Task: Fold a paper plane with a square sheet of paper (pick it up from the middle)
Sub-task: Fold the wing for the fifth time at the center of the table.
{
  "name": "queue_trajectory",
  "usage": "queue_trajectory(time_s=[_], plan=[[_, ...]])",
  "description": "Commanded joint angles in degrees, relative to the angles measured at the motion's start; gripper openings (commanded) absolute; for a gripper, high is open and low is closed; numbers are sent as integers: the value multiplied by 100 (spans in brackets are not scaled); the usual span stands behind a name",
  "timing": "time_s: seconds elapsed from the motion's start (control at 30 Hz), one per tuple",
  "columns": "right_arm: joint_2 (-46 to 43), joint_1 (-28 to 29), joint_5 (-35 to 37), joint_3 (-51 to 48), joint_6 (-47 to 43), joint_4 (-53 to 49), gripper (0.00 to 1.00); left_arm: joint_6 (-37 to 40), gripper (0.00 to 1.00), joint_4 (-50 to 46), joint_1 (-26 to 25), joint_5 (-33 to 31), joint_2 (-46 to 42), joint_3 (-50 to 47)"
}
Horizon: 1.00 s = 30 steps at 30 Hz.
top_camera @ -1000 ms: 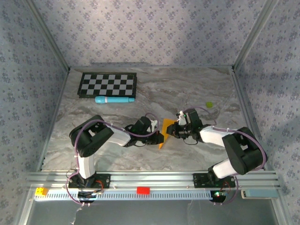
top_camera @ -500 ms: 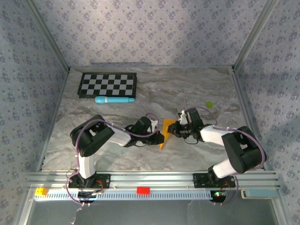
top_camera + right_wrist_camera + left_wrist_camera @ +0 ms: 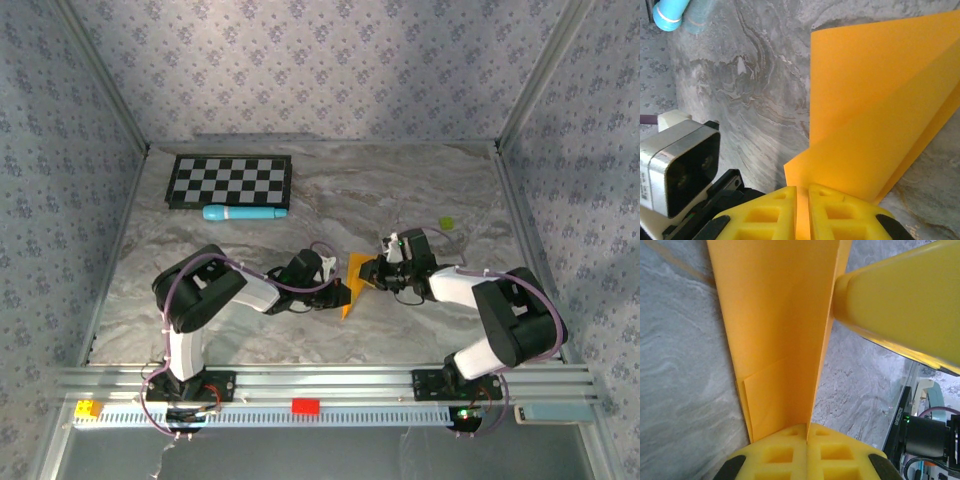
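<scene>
Both arms reach low and inward, elbows bent, wrists nearly level and facing each other. The left gripper has its jaws pressed together on the near part of the paper. The right gripper is around the paper's far part, jaws slightly open. The two grippers sit just beside one another.

Between left claw and right claw sits paper; checkerboard behind.

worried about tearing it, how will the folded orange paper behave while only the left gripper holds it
Probably floppy: the orange paper is a thin sheet, its layers fanning apart. The crease likely stiffens it lengthwise. With only left gripper pinching it, pulling hard could tear it.
</scene>
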Motion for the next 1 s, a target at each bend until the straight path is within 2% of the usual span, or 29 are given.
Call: queue_trajectory(time_s=[0.0,0.7,0.97], plan=[[-42,-31,-186,-9,-35,32,15,-240,0,240,-17,233,272,-61],[87,-185,-517,23,-228,1,14,-1036,0,1096,107,281,533,-332],[319,-160,-504,115,-184,134,13,-1139,0,1106,117,305,629,-316]])
